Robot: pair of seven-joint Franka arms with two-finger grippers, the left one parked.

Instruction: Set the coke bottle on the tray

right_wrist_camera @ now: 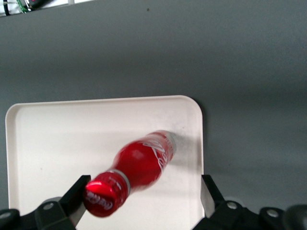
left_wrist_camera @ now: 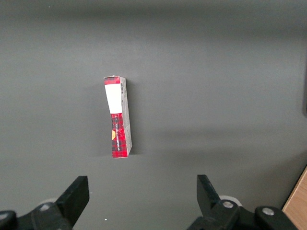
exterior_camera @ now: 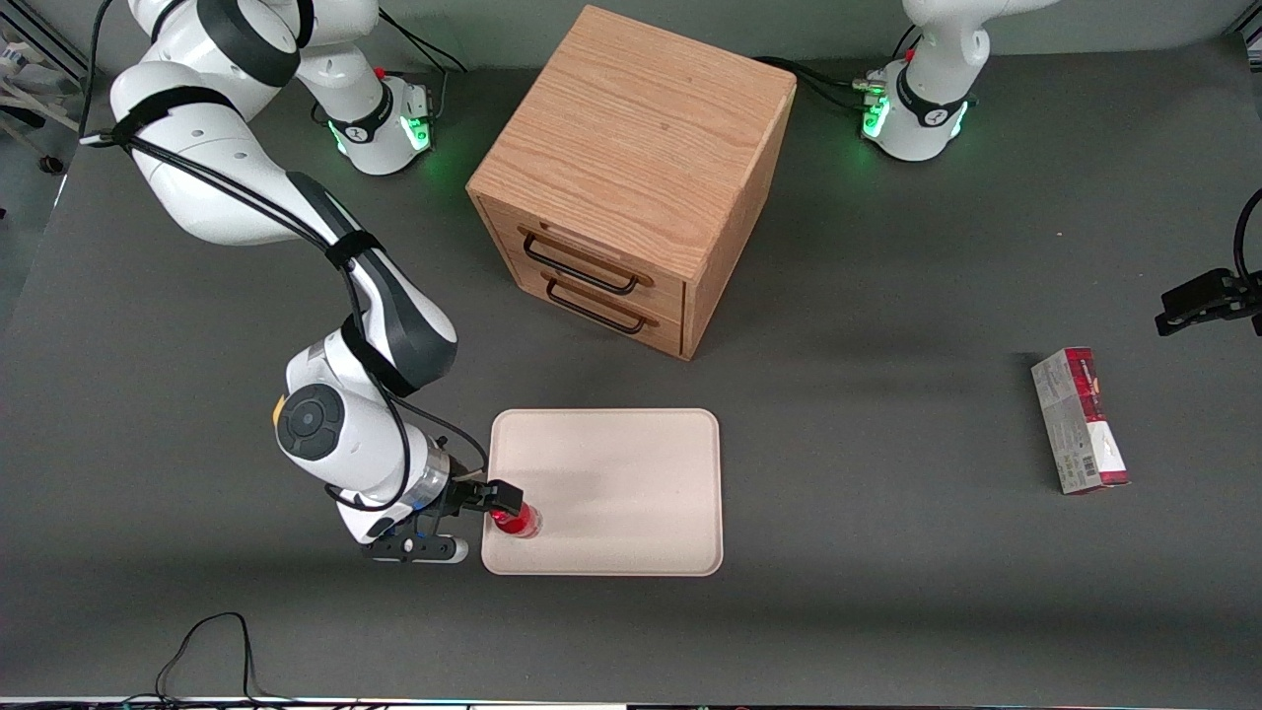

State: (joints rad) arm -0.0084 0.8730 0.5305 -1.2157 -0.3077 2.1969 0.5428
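Note:
The coke bottle (exterior_camera: 518,520) is a small red bottle with a red cap. It stands upright on the cream tray (exterior_camera: 611,483), in the tray corner nearest the front camera at the working arm's end. My right gripper (exterior_camera: 506,505) is around the bottle's top with its fingers spread wide. In the right wrist view the bottle's cap rests against one finger (right_wrist_camera: 76,189) of the gripper (right_wrist_camera: 144,191). The other finger stands well apart from the bottle. The bottle's base sits on the tray (right_wrist_camera: 57,139) close to the rim.
A wooden drawer cabinet (exterior_camera: 631,177) with two drawers stands farther from the front camera than the tray. A red-and-white carton (exterior_camera: 1080,419) lies toward the parked arm's end of the table and shows in the left wrist view (left_wrist_camera: 118,117). A black cable (exterior_camera: 207,651) loops near the table's front edge.

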